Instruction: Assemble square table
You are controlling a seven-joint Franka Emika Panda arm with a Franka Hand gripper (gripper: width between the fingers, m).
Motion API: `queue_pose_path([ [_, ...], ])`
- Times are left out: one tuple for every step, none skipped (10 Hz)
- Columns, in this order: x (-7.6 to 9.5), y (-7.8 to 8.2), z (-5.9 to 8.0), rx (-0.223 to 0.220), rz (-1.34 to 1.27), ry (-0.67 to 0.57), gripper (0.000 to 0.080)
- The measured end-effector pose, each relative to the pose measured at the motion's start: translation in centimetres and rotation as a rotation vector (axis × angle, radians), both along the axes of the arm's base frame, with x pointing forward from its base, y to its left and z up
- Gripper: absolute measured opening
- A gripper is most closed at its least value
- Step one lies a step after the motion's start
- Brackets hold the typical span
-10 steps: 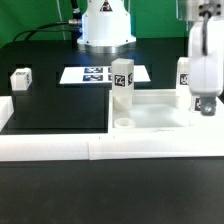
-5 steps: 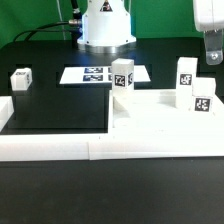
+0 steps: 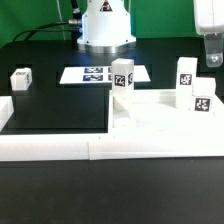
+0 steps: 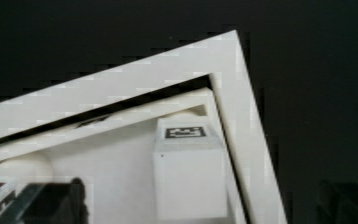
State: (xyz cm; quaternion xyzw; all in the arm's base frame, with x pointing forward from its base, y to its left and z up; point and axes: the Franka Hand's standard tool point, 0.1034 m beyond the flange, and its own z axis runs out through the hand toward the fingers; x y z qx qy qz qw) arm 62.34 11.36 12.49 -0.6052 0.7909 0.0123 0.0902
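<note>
Black tabletop [image 3: 55, 105] filled the scene, edged along the front by a low white border wall [image 3: 60, 148], with the marker board [image 3: 100, 74] lying flat near the robot base [image 3: 106, 25].

We saw the square table [image 3: 160, 120] as a thick white slab lying flat on the exterior view's right, tucked against the border wall. Three white legs stood upright on it, their long axes vertical and each with a black-and-white tag facing the camera: one leg [image 3: 122, 80] at the slab's far-left corner, a second [image 3: 186, 74] toward the far right, and a third [image 3: 201, 98] just in front of the second. A fourth leg [image 3: 20, 78] lay apart on the tabletop at the exterior view's left, looking short and squat, so we could not tell its axis.

The gripper [image 3: 211, 55] hung above the right-hand legs at the picture's edge, touching nothing, its fingers spread wide with nothing between them.

In the wrist view we looked down on a corner of white wall [image 4: 176, 75] with a tagged leg top [image 4: 188, 133] just inside it.

Against the frame a second before, the gripper had risen: then it was down around the third leg, and now that leg stood free with its tag uncovered. From half a second before, we noticed no change.
</note>
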Motion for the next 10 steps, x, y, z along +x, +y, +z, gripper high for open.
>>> queue_pose_path([
  [-1.0, -1.4, 0.1, -0.018, 0.077, -0.018, 0.0648],
  [-2.5, -3.2, 0.2, -0.032, 0.126, -0.029, 0.0648],
  [-4.1, -4.7, 0.4, -0.050, 0.201, -0.047, 0.0648],
  [-5.1, -6.1, 0.6, -0.058, 0.250, -0.049, 0.0648],
  [-5.9, -8.5, 1.1, -0.076, 0.364, -0.066, 0.0648],
  [-6.4, -11.1, 1.6, -0.103, 0.488, -0.087, 0.0648],
  [-6.6, -12.5, 1.5, -0.128, 0.561, -0.101, 0.0648],
  [-6.6, -12.2, 1.4, -0.134, 0.613, -0.104, 0.0648],
  [-6.6, -12.2, 1.4, -0.147, 0.705, -0.113, 0.0648],
  [-6.6, -12.2, 1.4, -0.159, 0.783, -0.121, 0.0648],
])
